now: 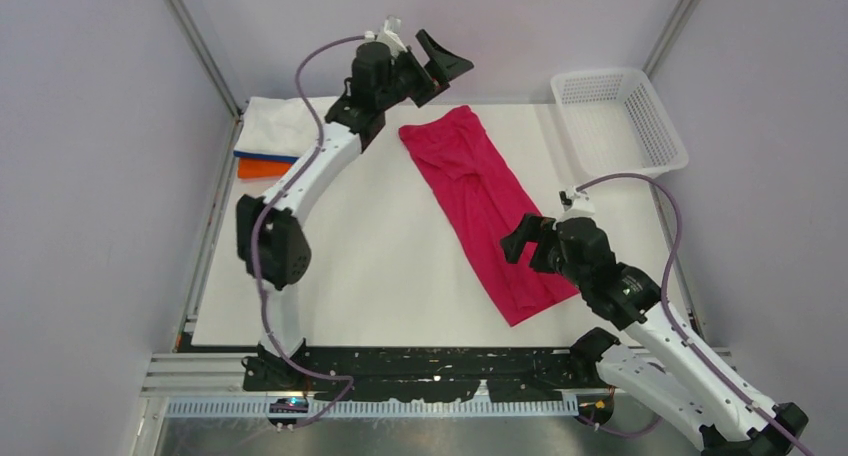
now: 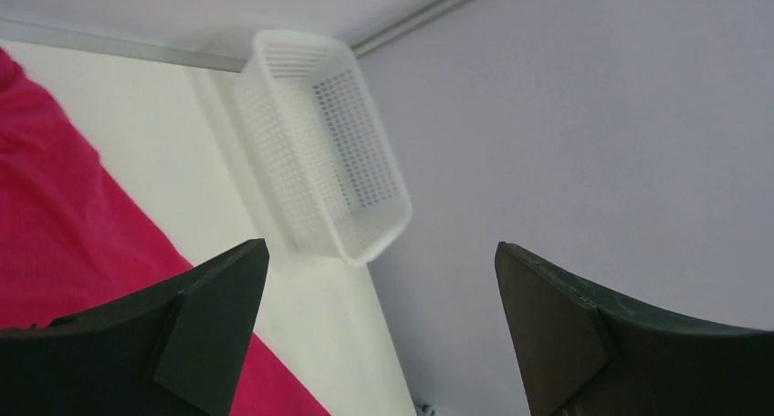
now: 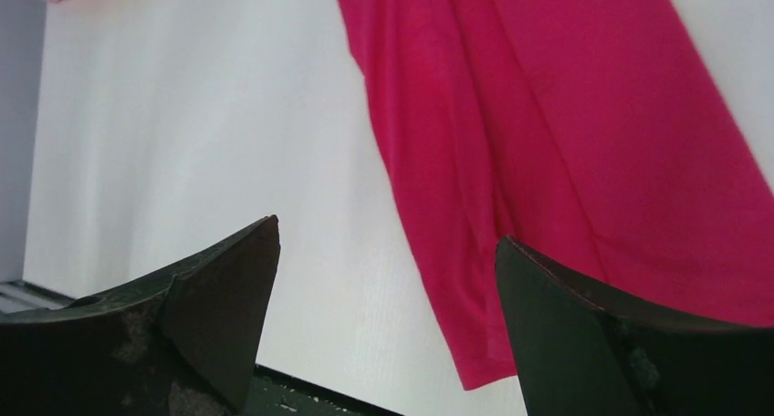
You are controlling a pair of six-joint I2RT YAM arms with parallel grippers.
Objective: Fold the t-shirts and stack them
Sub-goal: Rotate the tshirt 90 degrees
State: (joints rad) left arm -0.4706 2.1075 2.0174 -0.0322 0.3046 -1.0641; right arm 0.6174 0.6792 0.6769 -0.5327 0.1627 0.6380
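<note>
Both my jaws stand wide open and empty, left by the far end and right by the near end of the magenta t-shirt (image 1: 487, 208), a long strip laid diagonally across the tabletop (image 1: 350, 266). The other t-shirts (image 1: 275, 126) sit stacked at the far-left corner.

Bare table (image 1: 360, 266) left of magenta shirt (image 1: 480, 196); basket (image 1: 652, 126) blocks far-right corner.

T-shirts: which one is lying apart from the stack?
The magenta-red t-shirt, a long strip mid-table; the white, blue and orange ones form the stack at the far-left corner.
</note>
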